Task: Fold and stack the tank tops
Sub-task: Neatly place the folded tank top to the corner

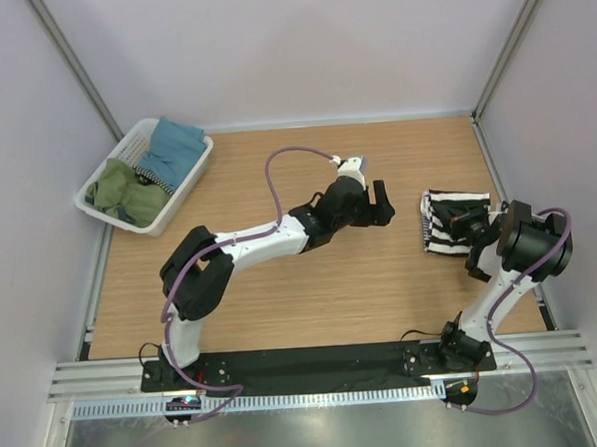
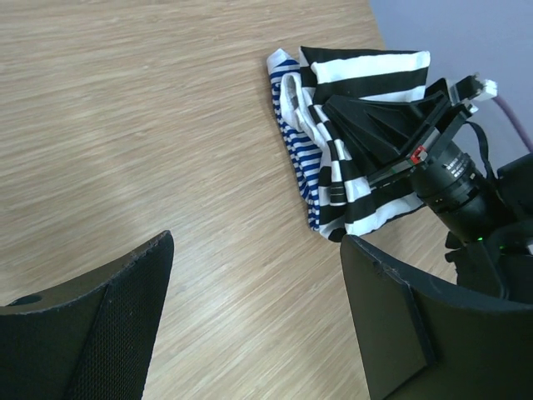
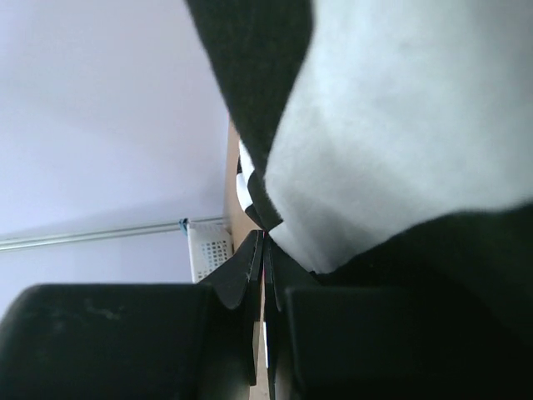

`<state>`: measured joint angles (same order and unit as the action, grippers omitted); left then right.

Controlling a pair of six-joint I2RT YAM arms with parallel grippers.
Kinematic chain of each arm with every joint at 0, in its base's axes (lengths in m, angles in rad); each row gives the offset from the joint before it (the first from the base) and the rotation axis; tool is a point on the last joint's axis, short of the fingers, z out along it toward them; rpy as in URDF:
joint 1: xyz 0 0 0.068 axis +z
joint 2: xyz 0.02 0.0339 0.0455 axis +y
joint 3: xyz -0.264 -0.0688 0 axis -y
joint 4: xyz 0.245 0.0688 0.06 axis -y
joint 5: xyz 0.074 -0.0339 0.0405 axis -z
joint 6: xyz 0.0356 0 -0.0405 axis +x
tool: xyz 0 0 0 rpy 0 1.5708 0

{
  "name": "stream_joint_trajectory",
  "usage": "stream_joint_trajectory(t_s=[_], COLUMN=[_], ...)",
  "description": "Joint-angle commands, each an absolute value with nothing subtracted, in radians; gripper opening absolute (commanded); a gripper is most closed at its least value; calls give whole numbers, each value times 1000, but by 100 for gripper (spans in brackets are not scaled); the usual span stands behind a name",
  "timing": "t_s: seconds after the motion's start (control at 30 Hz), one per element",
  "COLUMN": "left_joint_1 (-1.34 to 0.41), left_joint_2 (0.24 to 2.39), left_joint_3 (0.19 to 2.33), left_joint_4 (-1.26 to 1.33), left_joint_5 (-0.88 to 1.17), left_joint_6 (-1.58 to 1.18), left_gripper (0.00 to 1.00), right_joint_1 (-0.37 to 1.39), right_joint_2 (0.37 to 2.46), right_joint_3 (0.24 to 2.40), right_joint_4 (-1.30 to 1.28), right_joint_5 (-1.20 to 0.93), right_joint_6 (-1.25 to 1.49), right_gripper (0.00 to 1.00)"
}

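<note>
Black-and-white stripes top a small pile at the right of the desk (image 1: 282,284). The broad-striped tank top (image 2: 366,71) lies folded over the navy-striped tank top (image 2: 293,142), whose edge shows along the pile's left side in the left wrist view. Both look folded and stacked, so we judge the task nearly done, with only a last tidy and a release left. The basket (image 1: 188,187) in the upper left holds other clothes (image 1: 170,150), and we cannot tell whether they belong to the job. The right hand (image 2: 330,103) lies low across the pile, its jaws closed and, it seems, pinching the broad-striped tank top. The left hand (image 1: 379,201) hovers over mid-desk, jaws wide apart and holding nothing, pointed toward the pile.
</note>
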<state>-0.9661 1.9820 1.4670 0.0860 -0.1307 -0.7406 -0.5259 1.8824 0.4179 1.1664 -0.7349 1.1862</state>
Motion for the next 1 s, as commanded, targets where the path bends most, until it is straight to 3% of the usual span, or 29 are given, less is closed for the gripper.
stream_joint_trajectory(t_s=[0.0, 0.1, 0.2, 0.33, 0.53, 0.6, 0.67, 0.7, 0.8, 0.87, 0.93, 0.97], left_joint_1=[-959, -957, -950, -924, -874, -862, -841, -833, -812, -810, -810, -810], left_joint_2=[1916, 1908, 1907, 1898, 1845, 1826, 1797, 1796, 1766, 1752, 1741, 1740], left_joint_3=[1457, 1460, 1476, 1486, 1434, 1414, 1391, 1381, 1345, 1326, 1299, 1292], left_joint_4=[111, 92, 60, 23, 6, 6, 3, 3, 3, 3, 3, 3], left_joint_5=[-137, -150, -153, -147, -164, -166, -170, -169, -175, -192, -215, -224], left_joint_6=[-692, -680, -667, -658, -634, -624, -620, -620, -608, -591, -583, -581], left_gripper=[82, 82, 82, 82, 82, 82, 82, 82, 82, 82, 82, 82], right_joint_1=[-531, -531, -526, -502, -329, -261, -171, -147, -80, -4, 69, 121], right_joint_2=[1959, 1906, 1757, 1512, 1278, 1244, 1209, 1201, 1164, 1157, 1154, 1155], right_joint_3=[410, 425, 451, 566, 724, 755, 781, 787, 773, 770, 767, 762], right_joint_4=[1492, 1459, 1249, 642, 290, 198, 91, 91, 60, 43, 25, 22], right_joint_5=[-758, -773, -756, -669, -510, -422, -320, -298, -236, -180, -134, -82], right_joint_6=[1308, 1301, 1203, 930, 700, 596, 539, 528, 499, 480, 447, 437], right_gripper=[8, 9, 9, 10, 22, 29, 53, 53, 79, 81, 92, 92])
